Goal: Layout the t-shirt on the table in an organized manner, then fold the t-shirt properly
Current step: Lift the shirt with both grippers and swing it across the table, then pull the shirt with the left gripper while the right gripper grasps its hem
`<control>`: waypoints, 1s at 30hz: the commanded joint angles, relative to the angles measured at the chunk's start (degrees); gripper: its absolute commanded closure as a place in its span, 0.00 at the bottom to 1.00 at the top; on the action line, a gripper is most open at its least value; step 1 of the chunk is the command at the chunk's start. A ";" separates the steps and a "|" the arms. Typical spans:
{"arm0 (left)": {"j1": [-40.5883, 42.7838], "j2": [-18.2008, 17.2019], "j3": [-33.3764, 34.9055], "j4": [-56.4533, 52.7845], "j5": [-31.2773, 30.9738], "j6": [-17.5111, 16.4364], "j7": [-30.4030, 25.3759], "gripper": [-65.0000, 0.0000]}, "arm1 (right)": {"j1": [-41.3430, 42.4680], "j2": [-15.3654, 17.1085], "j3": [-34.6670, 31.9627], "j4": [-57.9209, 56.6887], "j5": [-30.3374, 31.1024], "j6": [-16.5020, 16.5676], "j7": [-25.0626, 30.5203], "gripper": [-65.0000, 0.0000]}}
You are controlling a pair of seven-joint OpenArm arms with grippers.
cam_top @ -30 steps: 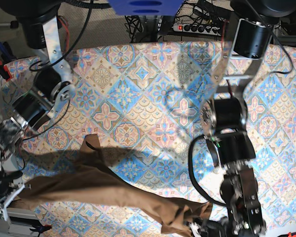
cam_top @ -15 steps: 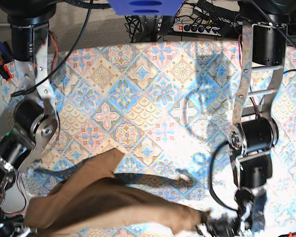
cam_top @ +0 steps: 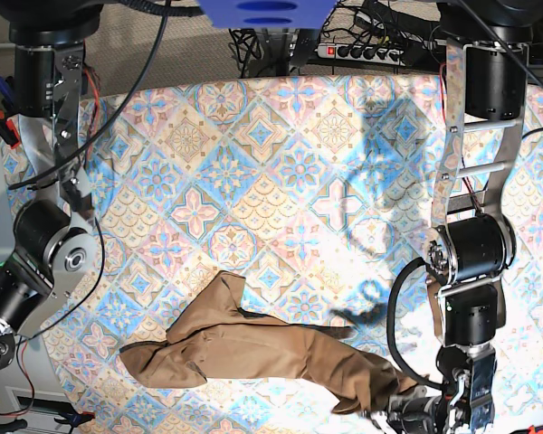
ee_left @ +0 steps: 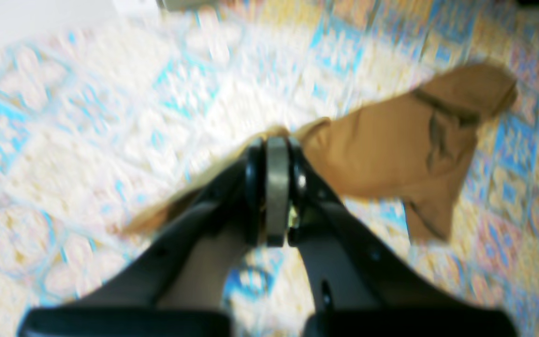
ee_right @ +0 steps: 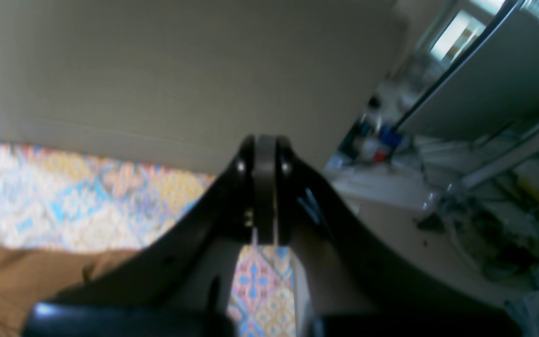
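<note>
The tan-brown t-shirt (cam_top: 253, 357) lies bunched in a long wrinkled strip near the front edge of the patterned table (cam_top: 281, 163). My left gripper (cam_top: 386, 411) is at the strip's right end. In the left wrist view the left gripper (ee_left: 276, 142) is shut on an edge of the t-shirt (ee_left: 391, 150), which trails off to the right. My right gripper (ee_right: 265, 142) is shut, with no cloth showing between its tips. A piece of the t-shirt (ee_right: 17, 281) shows low at the left beside it. The right gripper is outside the base view.
The right-wrist arm (cam_top: 45, 244) stands along the table's left edge, and the left-wrist arm (cam_top: 471, 253) over its right side. A power strip and cables (cam_top: 362, 50) lie behind the far edge. The right wrist view looks past the table (ee_right: 63, 196) to a wall and clutter.
The t-shirt has slid right toward the table's middle, and its left end now lies free on the table. The right-wrist arm has drawn back off the lower left corner.
</note>
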 commanded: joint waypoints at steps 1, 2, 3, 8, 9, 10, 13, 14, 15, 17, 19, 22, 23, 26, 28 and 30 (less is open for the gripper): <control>-3.25 0.12 1.26 1.14 -0.86 -1.51 2.50 1.00 | 3.03 0.48 -0.13 1.02 1.38 -0.14 2.36 1.00; -3.25 0.64 2.23 1.14 -0.86 -3.36 6.28 1.00 | 3.03 0.48 -0.13 1.02 1.38 -0.14 2.36 1.00; -3.25 1.43 2.67 1.14 -0.77 -5.03 9.36 1.00 | 2.12 0.48 -0.13 1.02 1.29 -0.14 2.18 1.00; -0.91 -0.06 2.50 18.64 -0.86 -8.81 25.27 1.00 | -13.17 0.21 -0.31 2.08 1.38 -0.14 -0.10 1.00; 4.62 -0.06 2.50 27.34 -0.86 -9.77 30.10 1.00 | -14.49 0.21 -0.31 4.01 1.38 -0.14 -0.45 1.00; 11.13 -0.06 2.67 38.33 -0.86 -11.18 31.73 1.00 | -15.64 0.21 -0.31 6.21 1.38 -0.14 -0.45 1.00; 28.10 0.03 6.28 69.80 -0.77 -11.49 31.73 1.00 | -19.06 -0.05 -0.31 11.66 1.38 -0.14 -0.54 1.00; 33.72 -0.06 8.30 78.15 -0.77 -11.49 31.73 1.00 | -19.24 -1.02 -0.31 12.54 1.38 -0.14 -0.45 1.00; 37.86 -0.24 9.79 83.87 -0.77 -11.49 31.73 1.00 | -19.33 -1.89 -0.31 12.80 1.38 -0.14 -0.28 1.00; 46.38 -0.32 11.64 92.04 -0.77 -11.49 31.73 1.00 | -19.42 -2.95 -0.31 13.59 1.38 -0.14 -0.45 0.93; 54.21 -0.41 11.46 93.01 -0.86 -11.49 31.73 1.00 | -19.50 -3.21 -0.31 14.21 1.38 -0.14 -0.54 0.89; 66.43 -1.73 9.26 93.01 -1.74 -11.49 31.73 1.00 | -23.28 -4.62 -0.40 15.53 1.38 -0.14 -1.77 0.86; 69.68 -1.73 9.00 93.01 -2.26 -11.49 31.73 1.00 | -25.13 -4.71 -0.40 16.23 1.38 -0.14 -2.03 0.85; 78.73 -5.16 9.35 93.01 -3.23 -11.49 31.73 1.00 | -27.86 -5.94 -0.49 17.64 1.38 -0.14 -1.86 0.85; 84.27 -6.92 9.62 93.01 -3.14 -11.49 31.73 1.00 | -28.03 -7.08 -0.93 18.08 1.38 -0.14 -2.21 0.85; 89.28 -9.73 9.35 93.01 -2.88 -11.49 31.73 1.00 | -28.03 -7.43 -2.60 18.08 1.38 -0.14 -2.21 0.85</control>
